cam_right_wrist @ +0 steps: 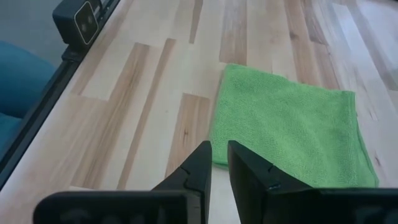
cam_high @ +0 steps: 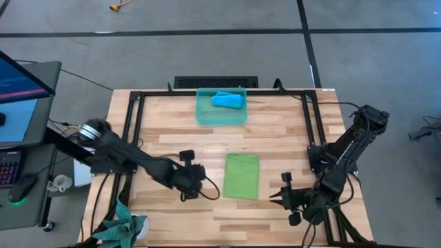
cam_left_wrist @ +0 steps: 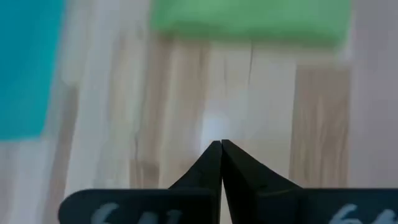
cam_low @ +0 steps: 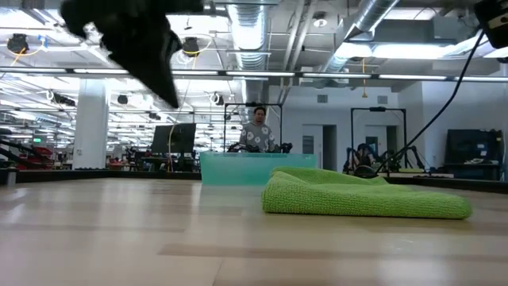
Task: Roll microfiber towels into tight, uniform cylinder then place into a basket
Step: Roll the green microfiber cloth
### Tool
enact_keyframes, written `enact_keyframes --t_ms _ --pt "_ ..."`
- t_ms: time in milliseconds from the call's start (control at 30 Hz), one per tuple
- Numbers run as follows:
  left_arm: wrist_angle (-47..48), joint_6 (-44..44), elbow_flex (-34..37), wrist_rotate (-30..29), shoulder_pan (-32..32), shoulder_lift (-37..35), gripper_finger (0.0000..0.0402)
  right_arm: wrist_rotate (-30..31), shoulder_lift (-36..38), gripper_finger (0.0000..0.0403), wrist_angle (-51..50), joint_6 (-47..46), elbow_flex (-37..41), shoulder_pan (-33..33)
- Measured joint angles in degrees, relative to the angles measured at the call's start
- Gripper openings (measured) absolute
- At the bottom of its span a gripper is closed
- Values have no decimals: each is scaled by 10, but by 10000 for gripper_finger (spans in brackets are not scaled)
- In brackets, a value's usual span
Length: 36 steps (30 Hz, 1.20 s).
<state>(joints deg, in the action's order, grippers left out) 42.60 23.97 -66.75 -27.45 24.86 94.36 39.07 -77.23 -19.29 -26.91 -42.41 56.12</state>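
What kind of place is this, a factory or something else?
Probably a robotics lab in a big open industrial hall. Exposed silver ceiling ducts run overhead, other black-framed work stations stand behind a seated person, and a computer monitor sits beside the pale wooden table.

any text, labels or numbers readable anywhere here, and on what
No text can be read for certain.
Left tool body: pale marks at the bottom of the left wrist view, too blurred and cut off to read.
Monitor beside the table: screen content too small to read.
Green towel, blue towel, basket: no print visible.
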Motion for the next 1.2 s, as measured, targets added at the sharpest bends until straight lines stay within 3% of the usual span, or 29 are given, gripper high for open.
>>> enact_keyframes --t_ms 133,333,633,967,1200 --pt "-167 -34 74 -20 0 -62 2 0 0 76 0 2 0 -2" --pt "-352 -113 114 3 0 -67 2 -7 0 76 0 3 0 -21" --pt "-432 -142 115 34 -1 5 10 -43 0 92 2 4 0 -56" --pt "-519 -128 114 58 -3 85 118 -58 0 187 13 21 -1 -57" --pt "-586 -156 114 76 -3 130 185 -62 0 209 56 21 30 -61"
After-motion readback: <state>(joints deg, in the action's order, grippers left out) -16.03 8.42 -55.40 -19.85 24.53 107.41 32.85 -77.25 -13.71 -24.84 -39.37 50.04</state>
